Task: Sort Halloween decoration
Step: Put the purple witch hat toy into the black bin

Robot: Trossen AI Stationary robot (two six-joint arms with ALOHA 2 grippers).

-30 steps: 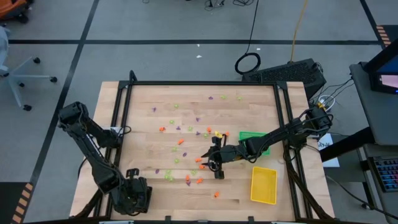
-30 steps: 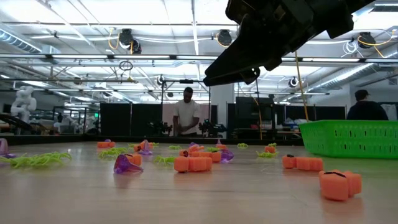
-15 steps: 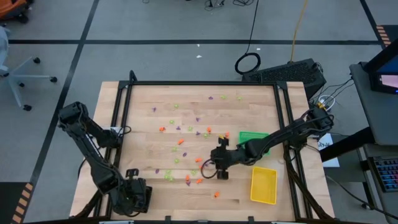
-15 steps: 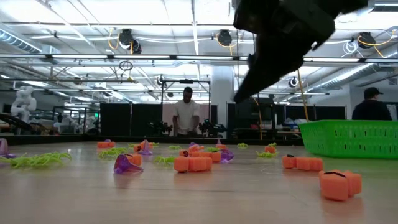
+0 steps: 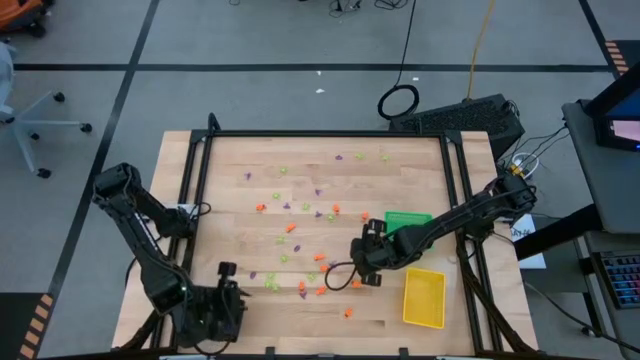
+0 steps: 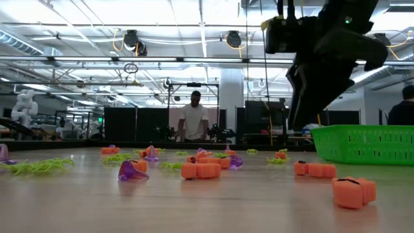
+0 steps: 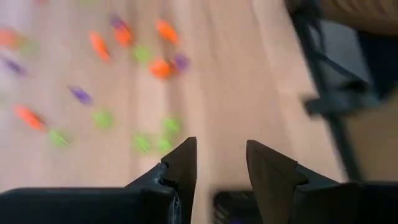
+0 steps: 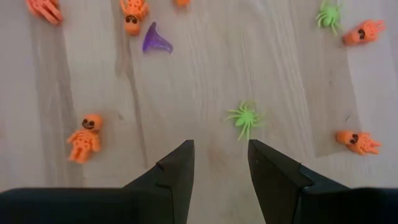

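**Orange, purple and green trinkets scattered; both grippers empty**

Orange skeletons [image 8: 83, 138], a purple witch hat [image 8: 155, 40] and lime-green spiders [image 8: 245, 118] lie spread loosely over the wooden table [image 5: 230, 160], none yet in a tray. The green tray [image 5: 412, 222] and yellow tray [image 5: 423, 297] sit at the right side of the table, within reach of the right arm, which suggests they serve as sorting bins by colour.

The right gripper [image 8: 219, 168] hangs above the table just beside the green tray, pointing down. Its fingers stand apart with bare wood between them; nothing is held. The nearest green spider lies just beyond the fingertips, slightly off the gap's centreline, not touching either finger. An orange skeleton lies farther off to one side.

The left gripper [image 7: 221, 165] is moving near the table's front-left corner, fingers parted and empty. The trinkets [image 5: 300, 245] lie well apart from it, toward mid-table.
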